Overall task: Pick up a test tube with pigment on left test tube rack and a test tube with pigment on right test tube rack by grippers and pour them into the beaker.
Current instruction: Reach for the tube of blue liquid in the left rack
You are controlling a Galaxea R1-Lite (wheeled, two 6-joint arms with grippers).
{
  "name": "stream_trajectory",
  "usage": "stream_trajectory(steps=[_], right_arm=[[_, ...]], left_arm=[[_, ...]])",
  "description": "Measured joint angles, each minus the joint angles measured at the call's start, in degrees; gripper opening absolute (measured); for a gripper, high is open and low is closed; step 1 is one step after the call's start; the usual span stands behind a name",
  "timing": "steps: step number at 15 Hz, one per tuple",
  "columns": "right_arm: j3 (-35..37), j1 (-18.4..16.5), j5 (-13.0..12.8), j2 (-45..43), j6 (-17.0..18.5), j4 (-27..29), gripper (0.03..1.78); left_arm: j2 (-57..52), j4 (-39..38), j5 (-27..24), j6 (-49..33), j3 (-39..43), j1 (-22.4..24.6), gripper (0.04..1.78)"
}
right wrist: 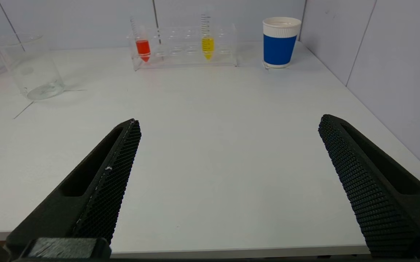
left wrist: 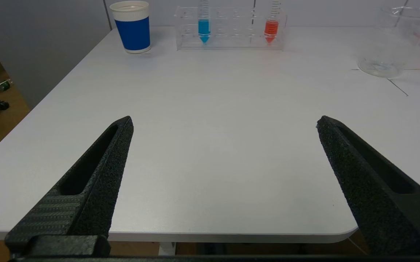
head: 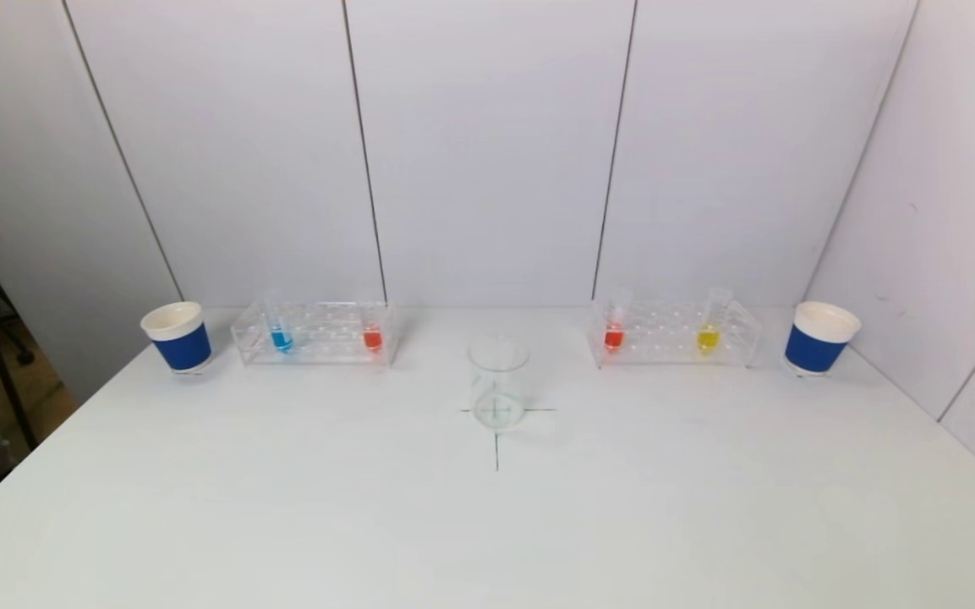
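Observation:
The clear left rack (head: pixel 314 334) holds a blue-pigment tube (head: pixel 281 337) and a red-pigment tube (head: pixel 372 337); both show in the left wrist view, blue tube (left wrist: pixel 203 29) and red tube (left wrist: pixel 271 30). The clear right rack (head: pixel 675 335) holds a red tube (head: pixel 614 335) and a yellow tube (head: pixel 708 337), also in the right wrist view as red tube (right wrist: pixel 142 48) and yellow tube (right wrist: pixel 207 45). An empty glass beaker (head: pixel 498 383) stands between the racks on a cross mark. My left gripper (left wrist: pixel 224 122) and right gripper (right wrist: pixel 230 122) are wide open and empty at the table's near edge, out of the head view.
A blue-and-white paper cup (head: pixel 177 337) stands left of the left rack, another paper cup (head: pixel 819 337) right of the right rack. White wall panels close the back and right side. The white table (head: pixel 487 524) ends at its left edge, with floor beyond.

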Motion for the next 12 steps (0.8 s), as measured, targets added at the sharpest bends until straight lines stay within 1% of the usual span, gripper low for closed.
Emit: stream_trajectory(steps=[12], right_arm=[[0.0, 0.0, 0.0, 0.0, 0.0, 0.0, 1.77]], left_arm=[[0.0, 0.0, 0.0, 0.5, 0.0, 0.0, 1.76]])
